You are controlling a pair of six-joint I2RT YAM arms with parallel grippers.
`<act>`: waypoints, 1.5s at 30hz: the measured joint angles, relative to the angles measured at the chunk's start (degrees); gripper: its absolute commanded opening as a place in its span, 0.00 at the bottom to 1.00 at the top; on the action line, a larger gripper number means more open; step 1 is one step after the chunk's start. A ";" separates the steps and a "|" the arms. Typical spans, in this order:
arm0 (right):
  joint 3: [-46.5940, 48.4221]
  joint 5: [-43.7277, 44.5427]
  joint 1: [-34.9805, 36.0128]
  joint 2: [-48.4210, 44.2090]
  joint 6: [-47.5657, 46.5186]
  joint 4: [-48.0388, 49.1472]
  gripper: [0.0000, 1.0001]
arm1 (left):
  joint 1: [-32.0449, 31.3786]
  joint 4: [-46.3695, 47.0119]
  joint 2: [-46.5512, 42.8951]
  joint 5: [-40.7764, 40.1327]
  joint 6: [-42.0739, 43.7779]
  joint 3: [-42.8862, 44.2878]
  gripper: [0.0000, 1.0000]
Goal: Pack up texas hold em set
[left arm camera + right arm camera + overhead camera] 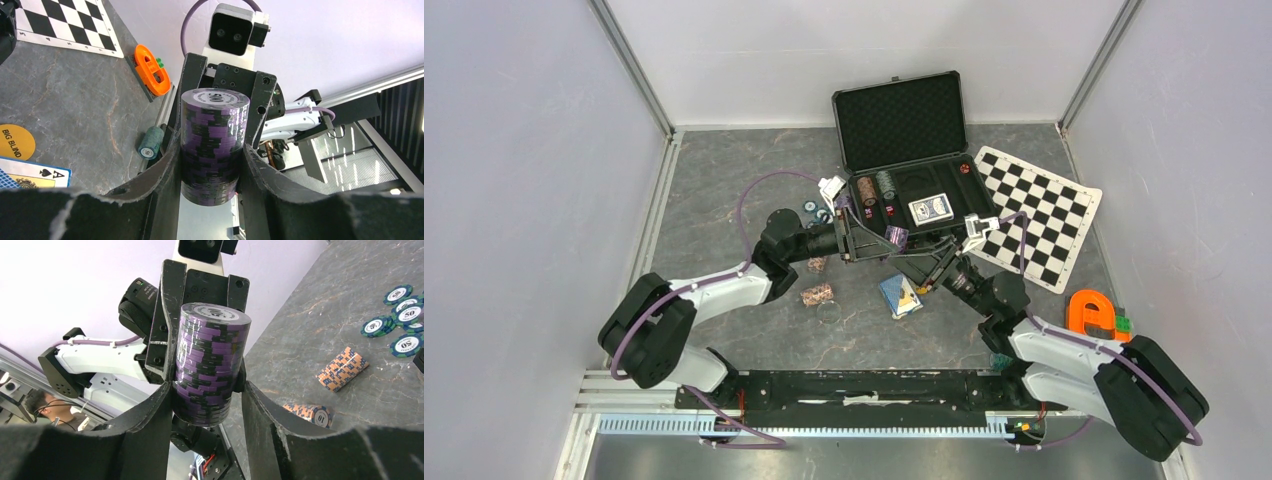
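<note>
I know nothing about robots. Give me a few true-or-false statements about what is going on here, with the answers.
1. The case has its lid open. True.
2. Each gripper holds its own stack of chips. False: the left gripper and the right gripper both close on one purple chip stack.
3. The checkered mat lies inside the case. False: it lies on the table, to the right of the case in the top view.
4. A blue card deck sits in the case. True.
5. All chips are packed. False: teal chips lie loose on the table.
</note>
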 measured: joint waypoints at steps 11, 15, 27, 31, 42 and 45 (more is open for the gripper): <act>0.66 0.81 0.28 -5.20 -6.08 -10.69 0.29 | 1.97 0.42 -0.85 1.36 -1.18 -0.44 0.89; 3.41 3.89 0.26 -7.06 -13.05 -23.28 0.26 | 7.21 -5.81 -6.03 0.28 1.33 -0.92 0.97; 22.43 19.98 -1.18 0.00 -34.56 -49.29 0.23 | 9.73 -40.35 -20.13 -13.60 21.59 0.42 0.99; 29.70 22.40 -5.88 6.47 -39.50 -51.87 0.22 | 9.73 -47.91 -23.23 -18.69 26.23 0.42 0.99; 39.85 14.01 -11.89 24.24 -46.99 -57.86 0.69 | 9.75 -55.95 -24.94 -25.68 32.85 -0.33 0.99; 34.91 12.24 -11.85 20.81 -49.00 -60.63 0.78 | 9.73 -57.18 -24.98 -26.88 34.40 -0.63 1.00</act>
